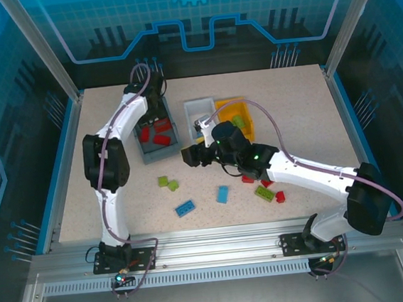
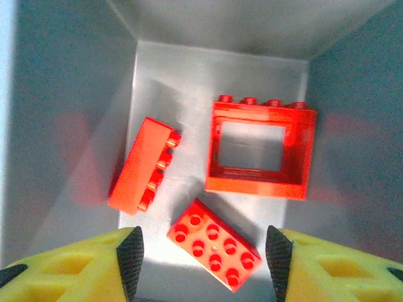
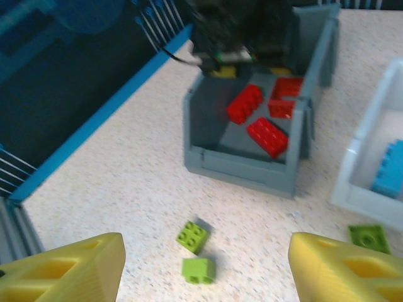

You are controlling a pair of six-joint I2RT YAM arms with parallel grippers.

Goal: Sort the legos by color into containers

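My left gripper (image 2: 204, 255) hangs open inside the dark grey bin (image 1: 149, 150). A red two-by-four brick (image 2: 214, 251) lies loose on the bin floor under the gap between its fingers. Beside that brick lie a red brick on its side (image 2: 140, 165) and a red window frame piece (image 2: 259, 148). My right gripper (image 1: 190, 156) is open and empty above the table, over two lime green bricks (image 3: 192, 236) (image 3: 198, 269). The white bin (image 1: 199, 110) holds a blue brick (image 3: 387, 176), and the yellow-orange bin (image 1: 244, 115) stands to its right.
Loose on the table lie two blue bricks (image 1: 185, 208) (image 1: 223, 194), a green brick (image 1: 265, 193) and red bricks (image 1: 247, 179) (image 1: 280, 197). Another green brick (image 3: 369, 238) sits in front of the white bin. Blue rails edge the table.
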